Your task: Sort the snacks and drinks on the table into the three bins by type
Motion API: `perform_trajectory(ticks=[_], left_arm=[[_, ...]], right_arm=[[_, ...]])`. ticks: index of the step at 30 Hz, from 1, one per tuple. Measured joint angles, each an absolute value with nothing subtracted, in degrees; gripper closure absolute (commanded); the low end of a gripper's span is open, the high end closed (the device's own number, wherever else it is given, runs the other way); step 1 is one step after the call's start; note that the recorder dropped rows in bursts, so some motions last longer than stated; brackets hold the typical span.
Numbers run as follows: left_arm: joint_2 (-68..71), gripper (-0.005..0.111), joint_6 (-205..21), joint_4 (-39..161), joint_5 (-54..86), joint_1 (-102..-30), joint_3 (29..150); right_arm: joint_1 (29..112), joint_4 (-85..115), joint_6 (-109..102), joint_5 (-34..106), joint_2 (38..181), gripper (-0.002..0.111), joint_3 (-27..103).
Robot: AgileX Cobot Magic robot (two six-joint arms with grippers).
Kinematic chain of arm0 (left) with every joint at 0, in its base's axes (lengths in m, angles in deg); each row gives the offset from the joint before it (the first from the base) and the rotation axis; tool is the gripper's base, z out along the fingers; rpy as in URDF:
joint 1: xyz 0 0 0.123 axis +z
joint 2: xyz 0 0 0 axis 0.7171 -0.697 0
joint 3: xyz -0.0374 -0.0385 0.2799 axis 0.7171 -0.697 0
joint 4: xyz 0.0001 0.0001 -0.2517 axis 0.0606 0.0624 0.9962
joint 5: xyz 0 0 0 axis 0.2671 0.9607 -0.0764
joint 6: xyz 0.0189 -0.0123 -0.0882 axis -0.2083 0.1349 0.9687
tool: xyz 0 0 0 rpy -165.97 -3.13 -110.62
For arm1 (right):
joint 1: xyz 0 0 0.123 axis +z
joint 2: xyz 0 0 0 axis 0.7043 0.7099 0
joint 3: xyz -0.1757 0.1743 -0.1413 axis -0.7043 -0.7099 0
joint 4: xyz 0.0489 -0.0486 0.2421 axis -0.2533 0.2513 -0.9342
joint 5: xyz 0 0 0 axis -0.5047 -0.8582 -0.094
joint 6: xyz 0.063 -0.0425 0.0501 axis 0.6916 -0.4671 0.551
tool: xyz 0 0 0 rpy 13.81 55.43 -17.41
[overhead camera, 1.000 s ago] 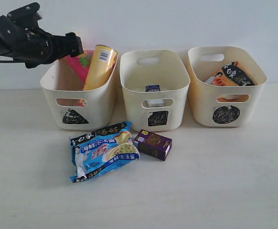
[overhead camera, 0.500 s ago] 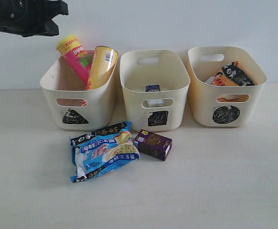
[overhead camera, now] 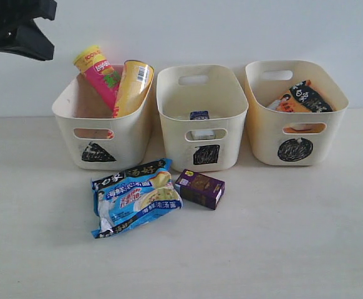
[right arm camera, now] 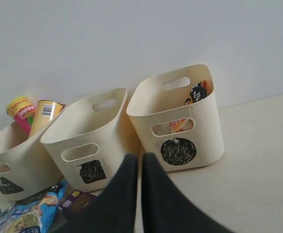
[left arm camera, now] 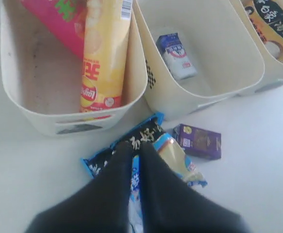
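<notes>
The pink chip canister (overhead camera: 96, 70) and the yellow-orange canister (overhead camera: 132, 84) lean together in the triangle bin (overhead camera: 100, 136). A blue-and-white carton (overhead camera: 199, 116) lies in the square bin (overhead camera: 201, 149). The circle bin (overhead camera: 297, 134) holds an orange, white and black packet (overhead camera: 299, 98). On the table (overhead camera: 281, 237), the blue-white packet (overhead camera: 136, 196) lies beside the dark purple carton (overhead camera: 199, 189). My left gripper (left arm camera: 137, 145) hangs high above and left of the triangle bin, shut and holding nothing. My right gripper (right arm camera: 140, 156) is shut and empty, facing the bins from low over the table.
My black left arm (overhead camera: 13, 28) shows in the exterior view's top left corner, above and left of the triangle bin. A pale wall stands right behind the three bins. The right arm is outside the exterior view.
The left gripper has let go of the pink canister in the triangle bin and drawn back up and to the left. The canister now leans there uncovered.
</notes>
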State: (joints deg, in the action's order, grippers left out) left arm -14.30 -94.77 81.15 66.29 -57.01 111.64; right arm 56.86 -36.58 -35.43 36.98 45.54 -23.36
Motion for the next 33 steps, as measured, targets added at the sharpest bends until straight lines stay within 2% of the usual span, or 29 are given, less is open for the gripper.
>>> perform_trajectory(ticks=[10,19,27,30,33], left_arm=[[-8.9,0.102,-112.8,97.0,80.4,-57.7,102.3],[-8.9,0.101,-125.3,100.2,84.4,-65.7,94.9],[-8.9,0.074,-130.9,100.3,78.5,-71.3,92.2],[-8.9,0.081,-131.0,100.7,76.9,-71.5,92.2],[-8.9,0.102,-130.2,100.7,76.6,-71.5,92.2]], right_arm=[[56.9,-36.6,-35.2,37.0,45.5,0.109,-23.4],[56.9,-36.6,-35.1,37.0,45.5,0.109,-23.4],[56.9,-36.6,-35.1,37.0,45.5,0.109,-23.4],[56.9,-36.6,-34.2,37.0,45.5,0.109,-23.4],[56.9,-36.6,-32.4,37.1,45.5,0.109,-23.4]])
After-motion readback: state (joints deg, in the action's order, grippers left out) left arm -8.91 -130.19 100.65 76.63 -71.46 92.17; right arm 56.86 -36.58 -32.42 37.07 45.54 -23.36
